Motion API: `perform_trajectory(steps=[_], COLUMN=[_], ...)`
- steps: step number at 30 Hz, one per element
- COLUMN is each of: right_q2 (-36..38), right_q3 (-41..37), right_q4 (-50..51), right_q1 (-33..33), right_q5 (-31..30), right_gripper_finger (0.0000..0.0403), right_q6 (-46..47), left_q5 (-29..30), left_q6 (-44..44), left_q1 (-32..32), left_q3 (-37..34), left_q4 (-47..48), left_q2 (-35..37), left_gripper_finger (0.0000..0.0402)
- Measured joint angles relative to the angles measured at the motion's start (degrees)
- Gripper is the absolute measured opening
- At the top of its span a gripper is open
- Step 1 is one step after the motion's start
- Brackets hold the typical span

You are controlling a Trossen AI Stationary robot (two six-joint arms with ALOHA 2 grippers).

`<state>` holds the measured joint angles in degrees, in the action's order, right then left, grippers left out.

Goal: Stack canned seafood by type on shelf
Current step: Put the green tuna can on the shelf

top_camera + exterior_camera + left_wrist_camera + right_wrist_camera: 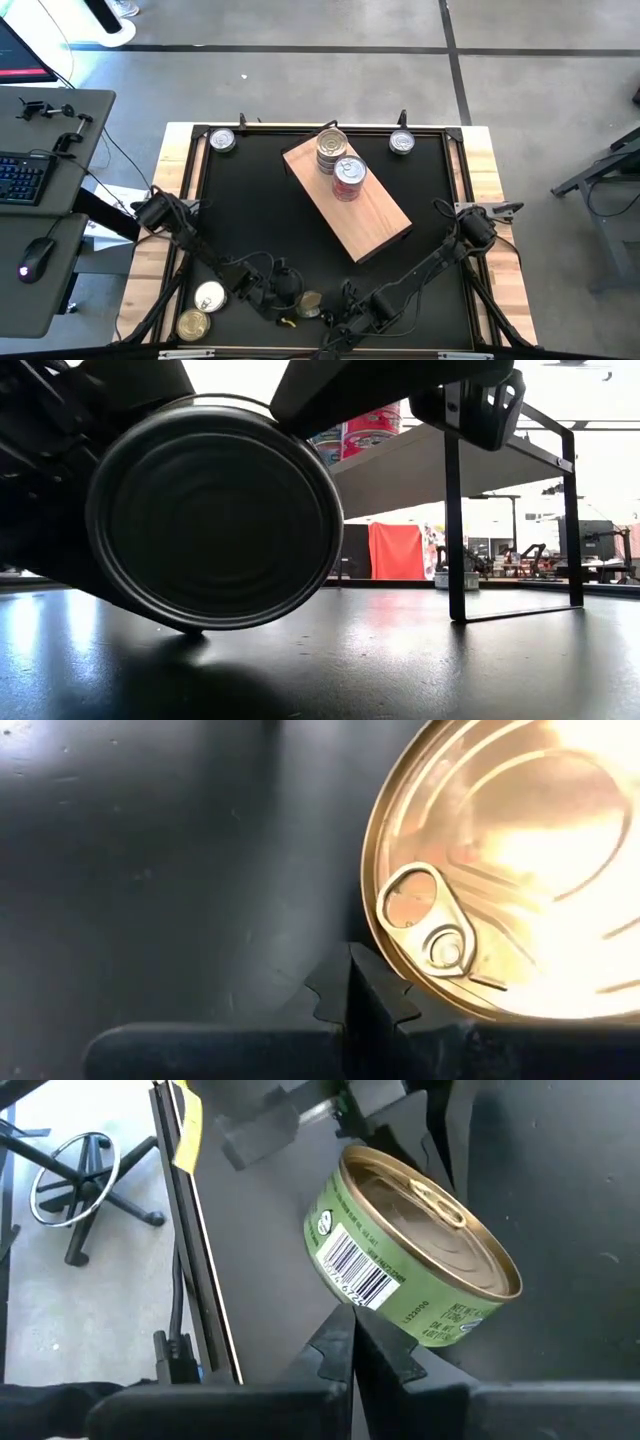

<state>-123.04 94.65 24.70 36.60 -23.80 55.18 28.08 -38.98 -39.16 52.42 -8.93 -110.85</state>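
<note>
A gold-lidded can with a green side label (308, 303) stands tipped up on its bottom rim (190, 626) on the black table near the front edge, between my two shut grippers. My left gripper (356, 982) is at the lid's rim, and my right gripper (350, 1330) is just below the can's side wall. The wooden shelf (375, 215) lies slantwise at mid-table. It carries a stack of silver cans (331, 148) and a red-labelled can (349, 175). My left gripper's shut fingertips (372, 982) meet the lid's rim beside the pull tab (392, 970), slanting down at it. The can is tilted, its lid turned toward this gripper and its lower rim on the table. My right gripper's shut tips (345, 1325) stand at the can's side wall by the barcode (350, 1275); whether they touch it I cannot tell.
Single cans sit at the table's far left (222, 140) and far right (401, 142), and two more at the near left (209, 297) (193, 324). In the low view the shelf stands raised on a black frame leg (455, 520). A desk with a keyboard stands to the left.
</note>
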Motion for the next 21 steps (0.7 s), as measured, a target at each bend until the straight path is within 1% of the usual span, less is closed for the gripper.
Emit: perform_trajectory(steps=[14, 21], right_q2=[0.00, 0.15], right_q3=[-0.04, -0.02], right_q4=[-0.08, -4.08], right_q1=[-0.75, -1.64], right_q5=[0.45, 0.17], right_gripper_finger=[0.0000, 0.0000], right_q6=[1.50, 1.37], left_q5=[-0.04, -0.35], left_q6=[-0.90, -0.90], left_q1=[-1.64, -1.03], left_q3=[0.00, 0.00], left_q4=[0.21, 0.24], left_q2=[0.00, 0.00], left_gripper_finger=[0.0000, 0.0000])
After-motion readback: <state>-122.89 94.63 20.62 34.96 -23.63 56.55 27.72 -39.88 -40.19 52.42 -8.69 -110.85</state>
